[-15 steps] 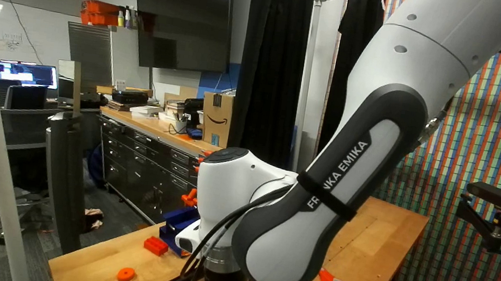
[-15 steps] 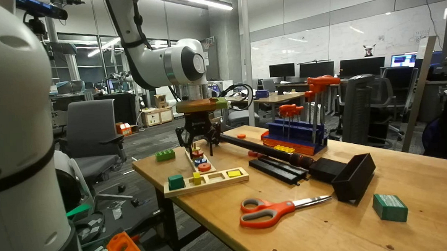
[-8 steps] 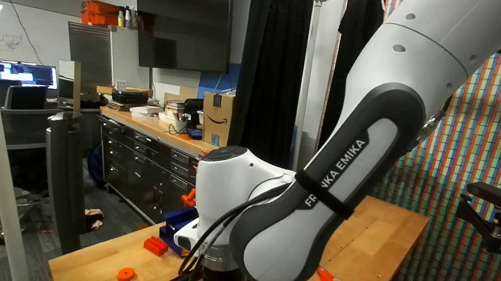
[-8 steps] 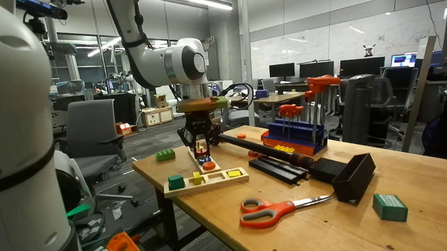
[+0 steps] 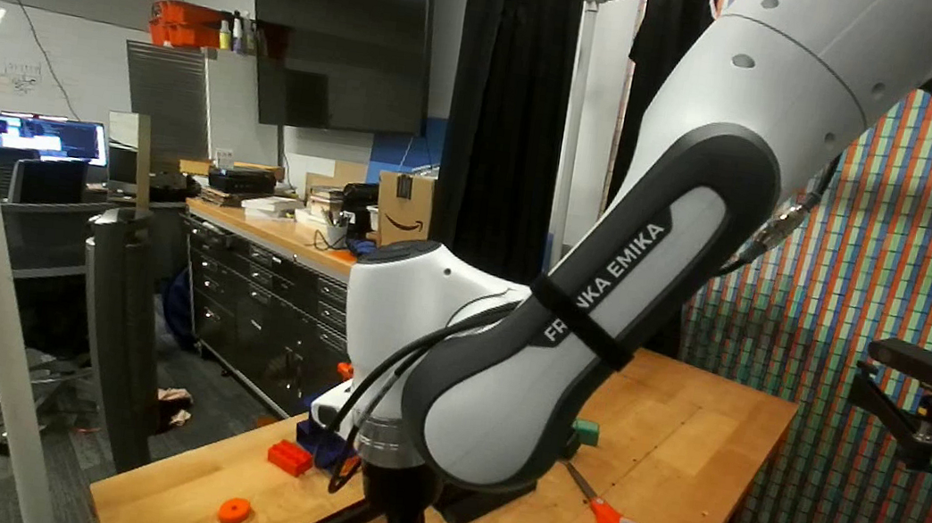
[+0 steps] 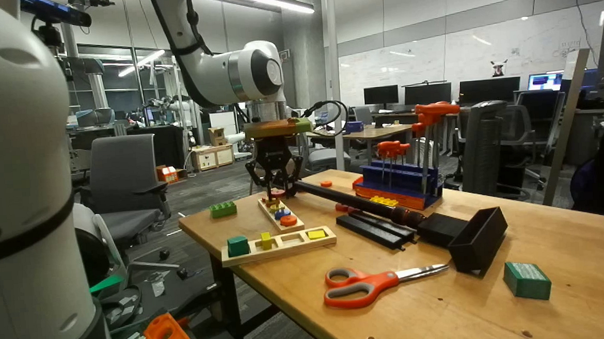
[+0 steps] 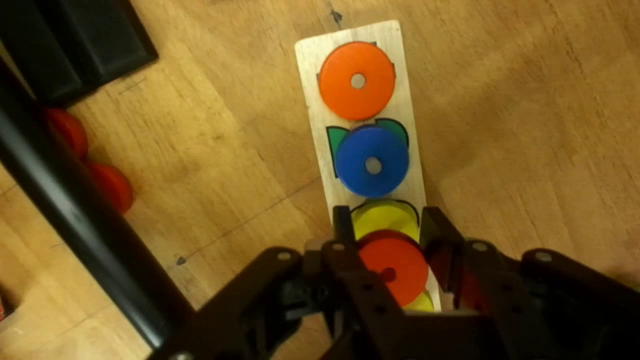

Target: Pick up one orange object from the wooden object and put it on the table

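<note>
In an exterior view the arm [image 5: 689, 210] slants down from upper right to lower left, a black strap [image 5: 582, 323] banding its lettered forearm [image 5: 500, 410]. Dark cables [image 5: 430, 340] loop off the forearm toward the wrist [image 6: 248, 74]. The wrist is bent, its flange [image 6: 267, 110] facing straight down, and in both exterior views the gripper [image 7: 387, 217] hangs upright beneath it. Its knuckles [image 6: 253, 169] bow out to left and right, and the fingers [image 7: 343, 225] come down close together. The wrist view shows those fingers roughly parallel, a short gap apart, clamped on what sits between them.
</note>
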Robot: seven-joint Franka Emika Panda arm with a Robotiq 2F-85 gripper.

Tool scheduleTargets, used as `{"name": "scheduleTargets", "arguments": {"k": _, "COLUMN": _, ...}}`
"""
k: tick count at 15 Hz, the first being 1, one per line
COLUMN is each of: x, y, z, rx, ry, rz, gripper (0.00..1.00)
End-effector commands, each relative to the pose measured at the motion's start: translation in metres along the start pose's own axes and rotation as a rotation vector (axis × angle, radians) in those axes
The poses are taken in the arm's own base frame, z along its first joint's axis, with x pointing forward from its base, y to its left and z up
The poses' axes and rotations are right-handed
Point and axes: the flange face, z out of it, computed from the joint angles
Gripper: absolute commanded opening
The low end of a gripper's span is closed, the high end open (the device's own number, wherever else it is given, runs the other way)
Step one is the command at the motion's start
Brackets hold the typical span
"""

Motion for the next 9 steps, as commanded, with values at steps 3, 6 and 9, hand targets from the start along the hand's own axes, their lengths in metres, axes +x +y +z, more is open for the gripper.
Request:
{"name": "scheduleTargets", "arguments": {"k": 3, "x": 0.005, "y": 0.017, "z": -0.029, "rx": -0.032, "ry": 0.007, "rz": 0.066, "gripper": 0.18}}
{"name": "scheduleTargets", "arguments": {"k": 6, "x": 0.006, "y": 0.03, "z": -0.028, "rx": -0.04, "ry": 0.013, "rz": 0.088, "gripper": 0.18}}
{"name": "scheduleTargets", "arguments": {"k": 9, "x": -0.001, "y": 0.051, "z": -0.023, "rx": -0.038, "ry": 0.011, "rz": 0.115, "gripper": 0.18}}
